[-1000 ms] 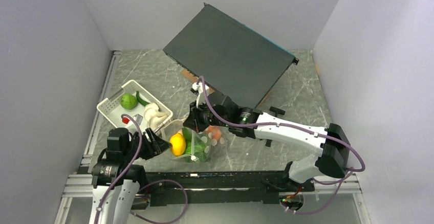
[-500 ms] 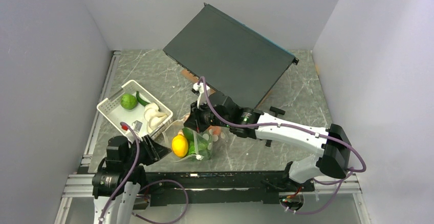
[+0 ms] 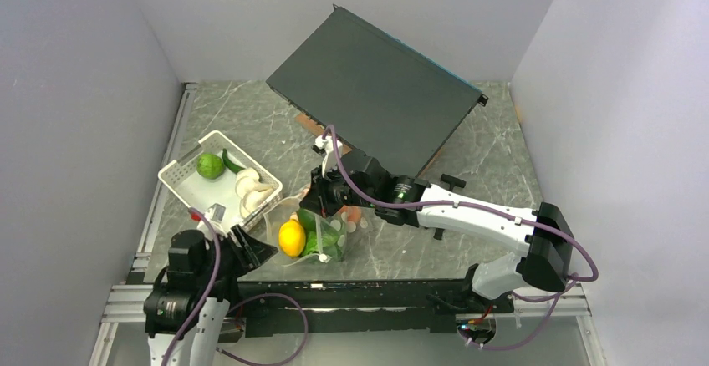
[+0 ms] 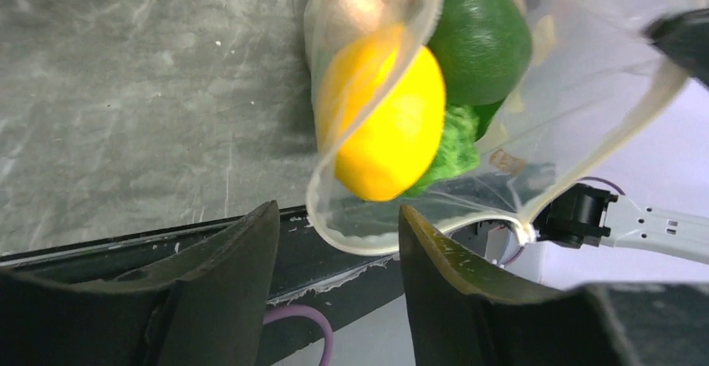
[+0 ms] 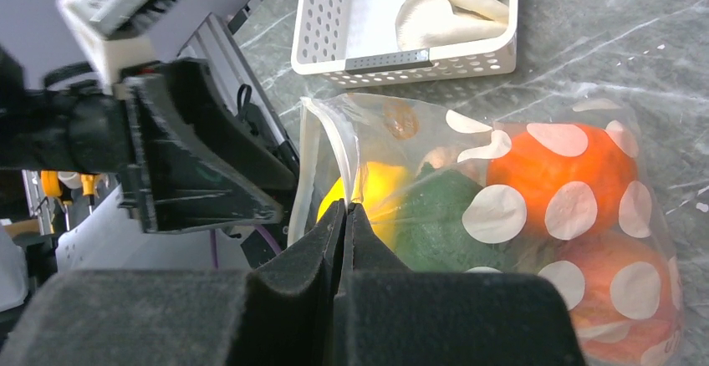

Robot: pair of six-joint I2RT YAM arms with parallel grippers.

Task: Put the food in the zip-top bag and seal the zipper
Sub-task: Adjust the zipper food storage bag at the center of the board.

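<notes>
The zip-top bag [image 3: 333,234], clear with white dots, lies near the table's front edge, its mouth facing left. Inside it are an orange [image 5: 560,178], a round green fruit [image 4: 481,44], lettuce [image 4: 456,144] and a lemon [image 3: 291,237] sitting in the mouth. My right gripper [image 5: 345,207] is shut on the bag's upper mouth edge, beside the whitish zipper [image 5: 313,157]. The left gripper [image 4: 334,216] stands open and empty just short of the mouth, with the zipper rim [image 4: 365,250] curving between its fingertips' line of sight.
A white perforated basket [image 3: 188,184] at the left holds a green fruit [image 3: 210,165], a cucumber [image 3: 232,162] and mushrooms [image 3: 251,186]. A big black panel [image 3: 376,90] lies tilted across the back. The table's front rail [image 3: 376,282] runs just below the bag.
My left gripper has drawn back toward the near-left corner, away from the lemon, which stays in the bag's mouth. The right arm keeps its grip on the bag's edge.
</notes>
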